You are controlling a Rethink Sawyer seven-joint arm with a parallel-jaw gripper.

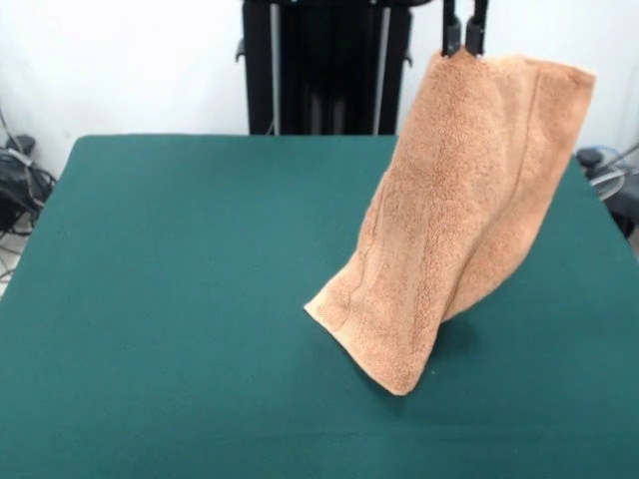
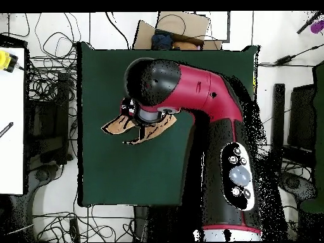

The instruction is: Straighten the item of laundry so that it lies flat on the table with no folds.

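Observation:
The orange-tan terry towel (image 1: 459, 210) hangs in the air from one upper corner, draped in folds. Its lower corner (image 1: 399, 384) touches the dark green table (image 1: 180, 299) right of centre. My gripper (image 1: 465, 48) comes down at the top edge, its two black fingers pinched on the towel's top corner. In the overhead view the red and black arm (image 2: 196, 92) covers most of the towel; only tan bits (image 2: 149, 130) show beneath the arm's head. The white tags are hidden.
The robot's black pedestal (image 1: 324, 65) stands behind the table's far edge. Cables lie at both sides of the table (image 1: 20, 185). In the overhead view a cardboard box (image 2: 180, 31) sits past the table's top edge, and a white bench (image 2: 12, 120) stands at the left.

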